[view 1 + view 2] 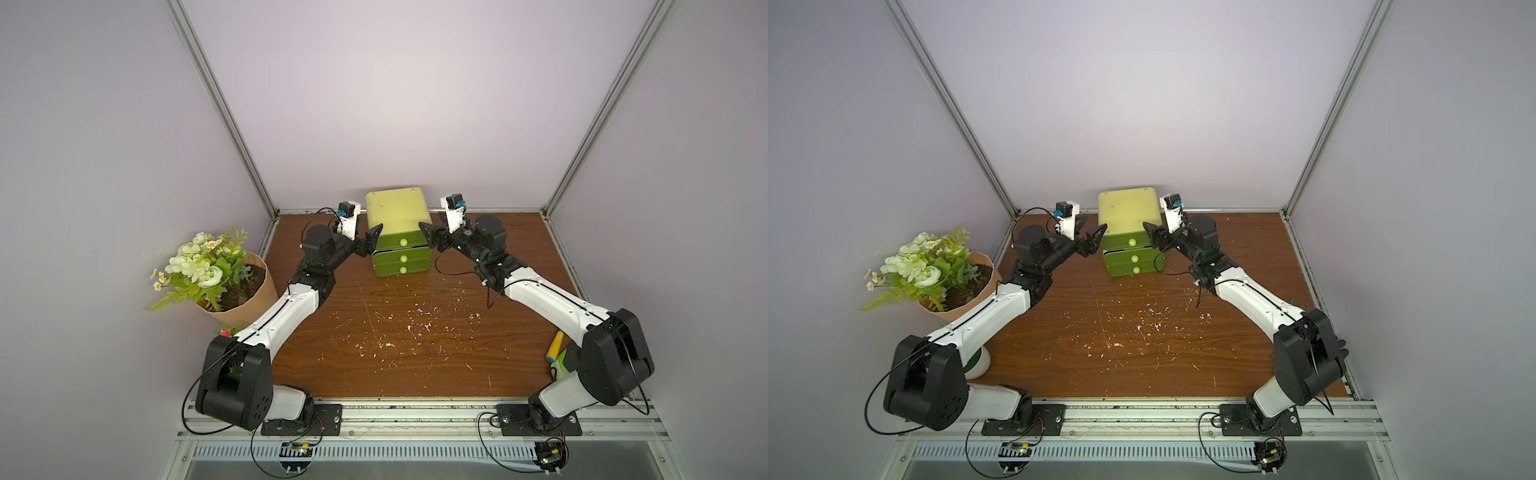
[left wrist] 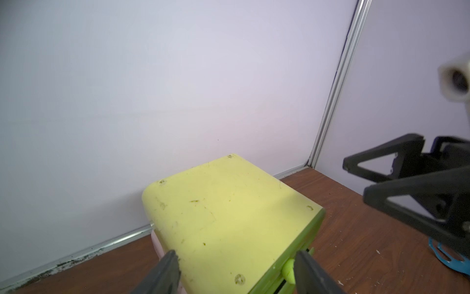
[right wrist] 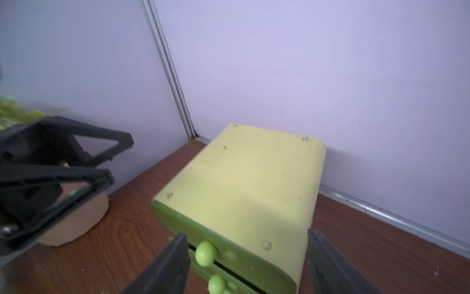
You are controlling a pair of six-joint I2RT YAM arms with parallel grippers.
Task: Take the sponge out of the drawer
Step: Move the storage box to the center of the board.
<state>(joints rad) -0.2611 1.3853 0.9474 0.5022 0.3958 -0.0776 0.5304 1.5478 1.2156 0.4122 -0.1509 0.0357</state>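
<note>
Left claw (image 1: 372,240), right claw (image 1: 430,239) flanking drawer unit's (image 1: 397,212) edges (both spread)

We see soft, diffuse light from above, brightest at the middle of the back wall (image 1: 399,104) and fading to grey toward the corners, with one gentle shadow across the front of the top of the drawer unit (image 3: 241,178). Both top views are sharp, though bowed at the edges. In the right wrist view the left claw (image 3: 122,160) is smeared, and the fingers (image 3: 165,269) of the right claw (image 3: 248,235) are out of focus.
</note>
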